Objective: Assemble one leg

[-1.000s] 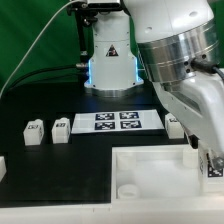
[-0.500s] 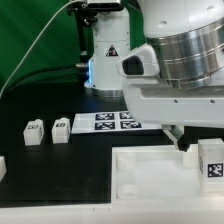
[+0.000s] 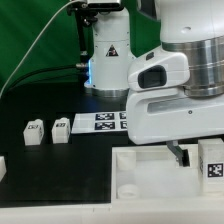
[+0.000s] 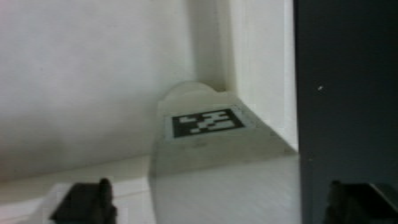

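Two spare legs [image 3: 35,132] stand on the dark worktop [image 3: 60,172] at the exterior view's left, near the marker board [image 3: 105,121]. Further right, on the white panel [image 3: 140,172], stands the leg [image 3: 212,162], a light, stiff, smooth plastic post, probably best pinched across its flat sides. The fingers [image 4: 86,200] are spread wide, apparently straddling it without touching

A green backdrop [image 3: 20,30] hangs behind a black table [image 3: 30,105]. A pale cable [image 3: 33,50] slants across it at the exterior view's left, evenly lit.
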`<state>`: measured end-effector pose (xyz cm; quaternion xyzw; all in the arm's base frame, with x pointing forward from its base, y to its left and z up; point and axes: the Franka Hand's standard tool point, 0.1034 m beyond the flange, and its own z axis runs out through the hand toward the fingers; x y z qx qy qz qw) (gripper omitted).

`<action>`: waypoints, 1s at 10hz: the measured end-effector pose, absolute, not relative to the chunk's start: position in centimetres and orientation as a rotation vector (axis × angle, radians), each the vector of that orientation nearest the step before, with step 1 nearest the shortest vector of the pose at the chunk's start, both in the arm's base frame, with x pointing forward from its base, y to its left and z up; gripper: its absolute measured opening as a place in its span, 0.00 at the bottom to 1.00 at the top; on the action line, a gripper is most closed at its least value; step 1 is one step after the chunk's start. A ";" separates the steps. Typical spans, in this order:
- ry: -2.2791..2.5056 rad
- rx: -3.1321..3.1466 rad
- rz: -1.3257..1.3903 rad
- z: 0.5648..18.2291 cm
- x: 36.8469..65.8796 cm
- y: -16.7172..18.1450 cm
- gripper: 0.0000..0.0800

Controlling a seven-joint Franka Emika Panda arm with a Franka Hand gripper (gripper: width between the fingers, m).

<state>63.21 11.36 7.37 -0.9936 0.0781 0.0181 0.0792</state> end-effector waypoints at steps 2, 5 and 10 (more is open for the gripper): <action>0.488 -2.933 0.077 7.4 63.2 11.6 0.57; 0.923 -2.830 0.116 7.2 63.2 11.0 0.38; 2.004 -2.089 0.173 6.9 62.6 10.7 0.38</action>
